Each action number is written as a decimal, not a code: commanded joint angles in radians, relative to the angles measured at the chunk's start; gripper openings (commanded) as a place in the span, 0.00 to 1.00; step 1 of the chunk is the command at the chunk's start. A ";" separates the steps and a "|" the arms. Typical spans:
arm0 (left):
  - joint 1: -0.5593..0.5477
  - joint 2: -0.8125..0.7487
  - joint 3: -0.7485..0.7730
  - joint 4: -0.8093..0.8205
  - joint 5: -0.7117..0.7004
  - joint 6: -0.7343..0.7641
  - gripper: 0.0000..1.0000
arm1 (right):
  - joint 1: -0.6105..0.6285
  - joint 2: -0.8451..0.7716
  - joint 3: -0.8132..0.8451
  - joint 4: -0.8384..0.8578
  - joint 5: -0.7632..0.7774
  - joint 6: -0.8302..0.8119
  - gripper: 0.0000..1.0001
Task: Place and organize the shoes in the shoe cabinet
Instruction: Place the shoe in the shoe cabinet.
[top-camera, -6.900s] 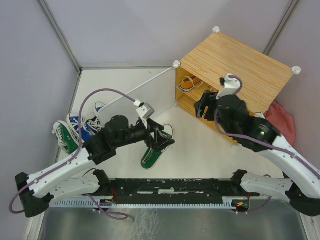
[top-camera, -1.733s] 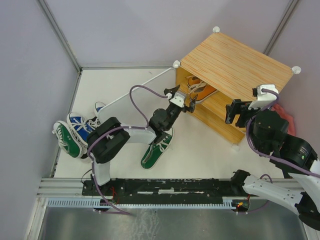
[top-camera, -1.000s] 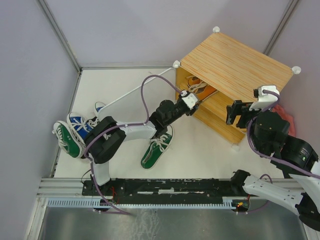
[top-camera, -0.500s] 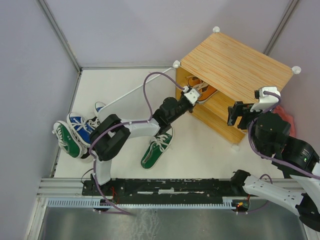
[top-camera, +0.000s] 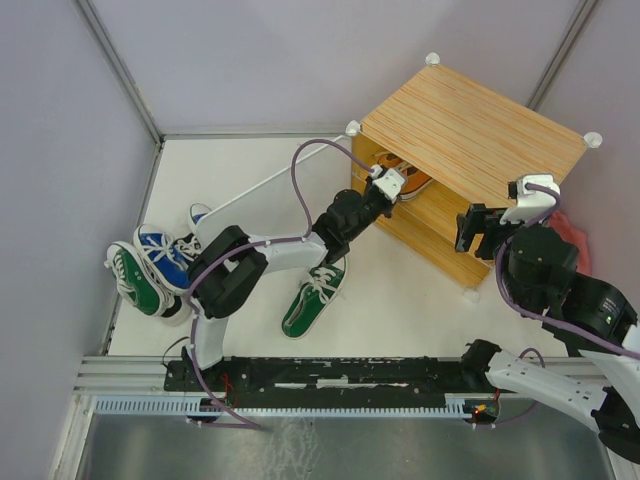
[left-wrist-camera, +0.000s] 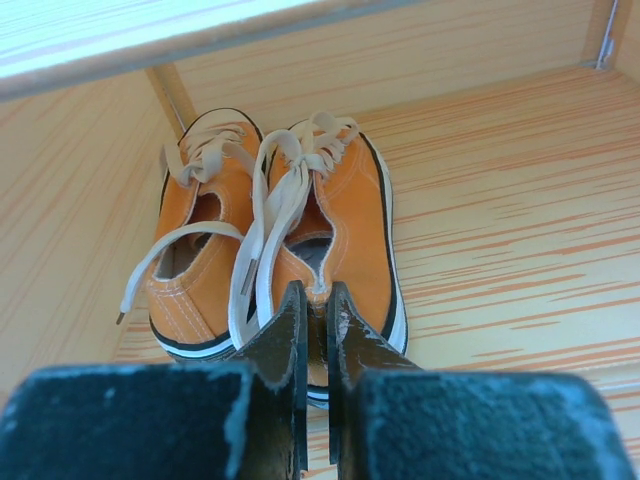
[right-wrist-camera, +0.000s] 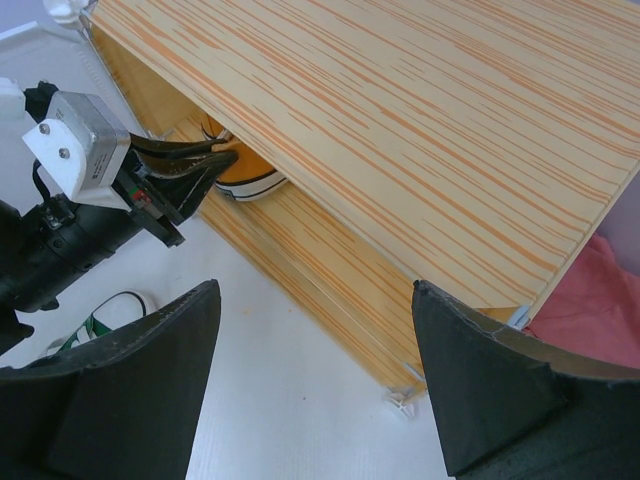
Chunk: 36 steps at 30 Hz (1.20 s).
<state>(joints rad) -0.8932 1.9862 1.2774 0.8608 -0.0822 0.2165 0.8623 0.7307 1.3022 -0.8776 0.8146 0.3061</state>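
A pair of orange shoes (left-wrist-camera: 350, 220) stands side by side, toes inward, on the upper shelf of the shoe cabinet (top-camera: 470, 130). My left gripper (left-wrist-camera: 315, 290) reaches into the opening and is shut on the heel edge of the right-hand orange shoe; from above, the left gripper (top-camera: 385, 183) sits at the cabinet's mouth. The other orange shoe (left-wrist-camera: 200, 250) rests against it, laces trailing. My right gripper (right-wrist-camera: 315, 285) hangs open and empty over the floor by the cabinet's front right corner. One green shoe (top-camera: 312, 295) lies on the floor under my left arm.
A green shoe (top-camera: 130, 275) and blue shoes (top-camera: 160, 250) are bunched at the left wall. The pale door panel (top-camera: 270, 190) stands swung open to the left of the cabinet. A pink cloth (top-camera: 570, 225) lies behind the cabinet's right side.
My left gripper has pushed further into the cabinet opening and closed on the orange shoe's heel. The right arm has moved too.
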 joint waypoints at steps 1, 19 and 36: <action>0.014 0.017 0.060 0.097 -0.090 -0.006 0.03 | 0.001 -0.011 -0.004 0.023 0.025 -0.013 0.85; 0.014 -0.018 -0.073 0.137 -0.191 0.027 0.83 | 0.001 -0.008 0.009 0.012 0.007 -0.013 0.85; -0.073 -0.679 -0.500 -0.295 -0.040 -0.304 0.99 | 0.001 0.045 0.112 -0.103 -0.116 -0.025 0.96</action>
<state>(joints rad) -0.9775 1.4628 0.9039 0.6685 -0.1570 0.0956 0.8623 0.7692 1.3605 -0.9520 0.7364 0.2916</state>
